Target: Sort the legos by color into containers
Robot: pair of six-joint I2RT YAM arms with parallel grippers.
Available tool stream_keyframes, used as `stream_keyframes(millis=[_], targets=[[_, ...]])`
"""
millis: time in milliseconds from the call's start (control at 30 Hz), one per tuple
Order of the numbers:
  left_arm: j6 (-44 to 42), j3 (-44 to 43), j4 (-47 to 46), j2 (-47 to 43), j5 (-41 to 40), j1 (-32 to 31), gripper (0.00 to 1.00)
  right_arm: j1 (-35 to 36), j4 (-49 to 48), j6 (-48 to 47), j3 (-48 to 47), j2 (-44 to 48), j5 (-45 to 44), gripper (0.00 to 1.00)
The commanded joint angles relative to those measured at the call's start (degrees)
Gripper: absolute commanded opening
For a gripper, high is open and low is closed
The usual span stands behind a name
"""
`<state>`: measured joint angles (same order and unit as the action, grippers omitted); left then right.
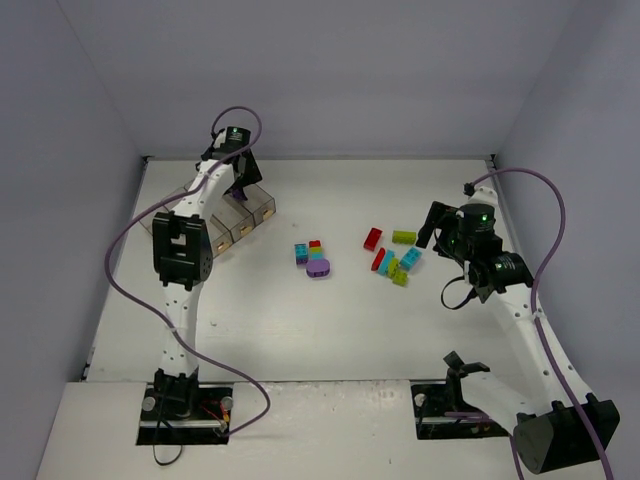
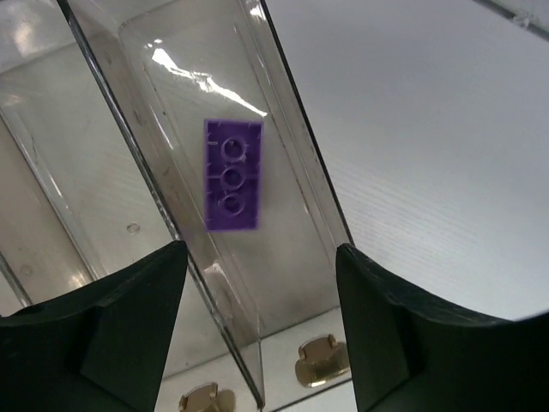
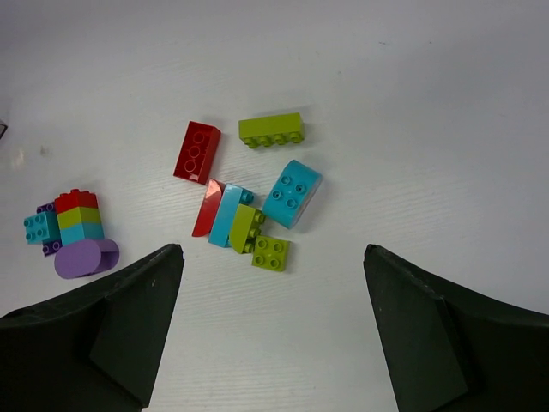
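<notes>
My left gripper [image 1: 238,186] is open and empty above the row of clear bins [image 1: 243,222] at the back left. In the left wrist view its jaws [image 2: 262,335] straddle a bin wall, and a purple brick [image 2: 232,175] shows underside up inside that bin [image 2: 184,69]. My right gripper [image 1: 438,232] is open and empty, just right of a loose group of legos [image 1: 392,258]. In the right wrist view [image 3: 270,335] I see a red brick [image 3: 196,152], a long lime brick [image 3: 271,130], a cyan brick [image 3: 292,193] and a small lime square [image 3: 271,252].
A second cluster sits mid-table [image 1: 313,258]: a red, lime and cyan stack [image 3: 75,220] with a round purple piece [image 3: 86,257] beside it. White walls enclose the table on three sides. Purple cables loop beside both arms.
</notes>
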<state>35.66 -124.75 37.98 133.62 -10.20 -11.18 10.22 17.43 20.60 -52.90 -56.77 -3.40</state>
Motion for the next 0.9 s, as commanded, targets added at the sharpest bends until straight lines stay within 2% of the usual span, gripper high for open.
stream_keyframes(millis=[0,100,233,367,567,867], targets=[[-2.52,1.52,-3.17,-8.55,0.88,-0.33,0.64,0.24,-1.61,0.93,-0.71,1.22,-0.29,0.83],[-5.5,4.94,-5.19,-12.59,4.21,-1.56,0.64,0.15,-1.44,0.85,-0.71,1.49,-0.64,0.83],[-14.45,10.13,-10.1,-18.56,9.22,-7.09,0.64,0.15,-1.17,0.58,-0.71,2.19,-1.26,0.83],[-19.13,12.16,-11.08,-19.8,16.5,-15.26,0.64,0.15,-0.73,0.75,-0.53,3.16,-1.17,0.82],[-23.18,9.09,-9.42,-14.63,18.99,-25.27,0.64,0.15,-0.47,1.81,0.17,3.95,-0.03,0.82],[-20.54,-1.71,-9.94,-3.03,17.32,-31.53,0.64,0.15,-0.03,2.08,1.93,5.27,0.15,0.82]])
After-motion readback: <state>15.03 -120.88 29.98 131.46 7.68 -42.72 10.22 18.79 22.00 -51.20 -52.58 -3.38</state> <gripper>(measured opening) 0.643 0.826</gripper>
